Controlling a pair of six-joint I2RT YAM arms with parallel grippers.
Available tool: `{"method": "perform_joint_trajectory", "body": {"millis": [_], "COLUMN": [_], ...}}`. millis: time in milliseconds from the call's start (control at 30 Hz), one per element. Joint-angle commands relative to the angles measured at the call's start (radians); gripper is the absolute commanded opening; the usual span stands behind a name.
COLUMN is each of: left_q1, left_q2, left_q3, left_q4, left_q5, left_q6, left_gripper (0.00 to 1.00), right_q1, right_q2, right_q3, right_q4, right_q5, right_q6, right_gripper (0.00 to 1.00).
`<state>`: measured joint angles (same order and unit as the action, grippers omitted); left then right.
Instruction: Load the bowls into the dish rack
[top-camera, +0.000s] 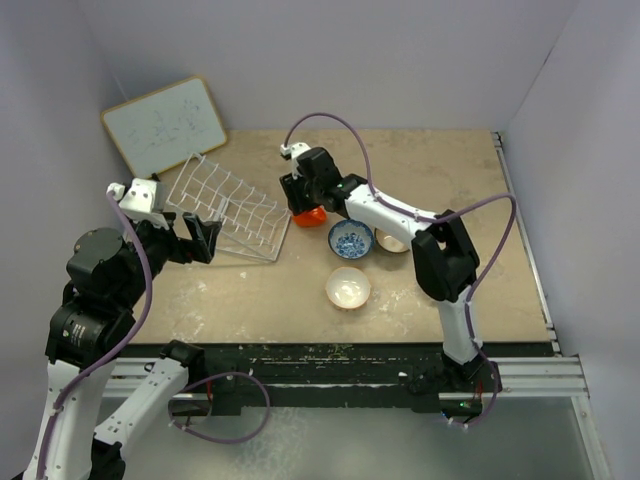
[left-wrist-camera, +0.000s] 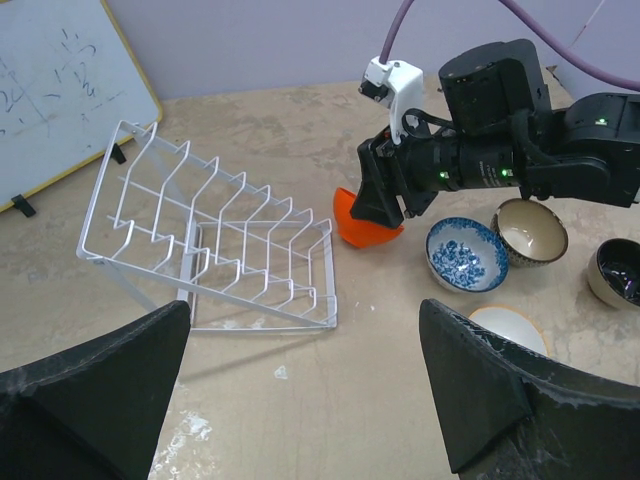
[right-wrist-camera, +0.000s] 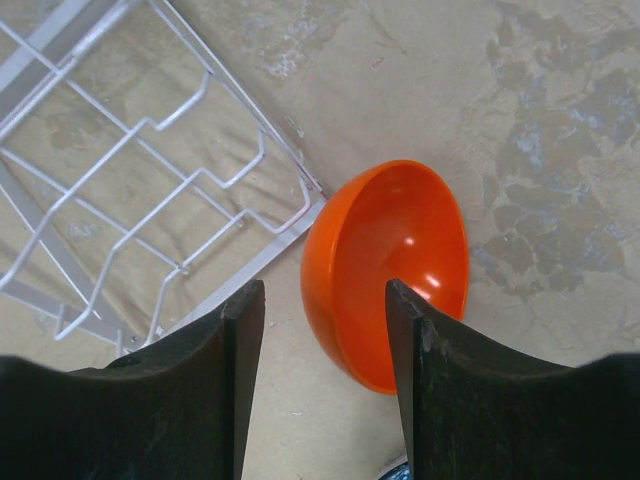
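**A:** Nearest the right wrist camera are the right pincer's (right-wrist-camera: 325, 290) two dark fingers. They stand part-way apart, astride the near lip of the orange-red bowl (right-wrist-camera: 400, 230).

**B:** Is it gripping the bowl?

**A:** Not yet. The bowl is tipped with its mouth toward the camera, yet a strip of table (right-wrist-camera: 560, 130) shows between one finger and the rim.

**B:** Where is the dish rack?

**A:** The dish rack (right-wrist-camera: 260, 250) is just beside the bowl, on its left in that view, with its corner rail almost at the rim. It holds no bowls. I judge the bowl must rise over that rail, then stand on edge between prongs.

**B:** Which arm is nearer?

**A:** The right one, clearly. The left pincer (left-wrist-camera: 305, 400) hovers by the rack's near side, wide open and empty.

**B:** Is anything in the way?

**A:** No. The blue-and-white bowl (left-wrist-camera: 466, 255), tan bowl (left-wrist-camera: 528, 230), white bowl (left-wrist-camera: 505, 325) and black bowl (left-wrist-camera: 615, 272) all sit on the far side from the rack. The whiteboard (left-wrist-camera: 60, 90) lies beyond the rack.
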<state>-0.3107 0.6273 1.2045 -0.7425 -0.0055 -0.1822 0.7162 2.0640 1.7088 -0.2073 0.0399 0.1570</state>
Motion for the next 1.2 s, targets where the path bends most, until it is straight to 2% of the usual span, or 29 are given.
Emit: {"method": "perform_joint_trajectory", "body": {"millis": [0,500,700,833,1000,1167], "left_q1": [-0.005,-0.004,-0.005,-0.004,-0.005,-0.004], "left_q2": [0.009,0.002,-0.006,-0.007,-0.007,0.0], "left_q3": [0.011,-0.005,-0.008,-0.01,-0.01,-0.001], "left_q4": [0.025,0.025,0.02,0.019,0.02,0.026], "left_q5": [-0.01,-0.01,-0.008,-0.004,0.0,0.015], "left_q6": [0.021,0.02,0.015,0.015,0.011,0.007], "left_gripper": [0.99,0.99,0.99,0.99,0.99,0.99], "right_q1": [-0.016,-0.024,-0.024,-0.024,-0.024,-0.022], "right_q2": [-0.003,0.035,0.025,0.015,-0.02,-0.118], "right_q3": [0.027,-0.02,-0.058,-0.098,-0.137,-0.204], "right_q4": [0.009,0.04,0.046,0.067,0.086,0.193], "right_q5": [-0.031,-0.181,-0.155,-0.142,-0.121,-0.132], "right_q6": [0.004,0.065,0.101,0.13,0.183,0.3], "right_gripper": [0.53,0.44,0.41,0.32,0.08,0.04]}}
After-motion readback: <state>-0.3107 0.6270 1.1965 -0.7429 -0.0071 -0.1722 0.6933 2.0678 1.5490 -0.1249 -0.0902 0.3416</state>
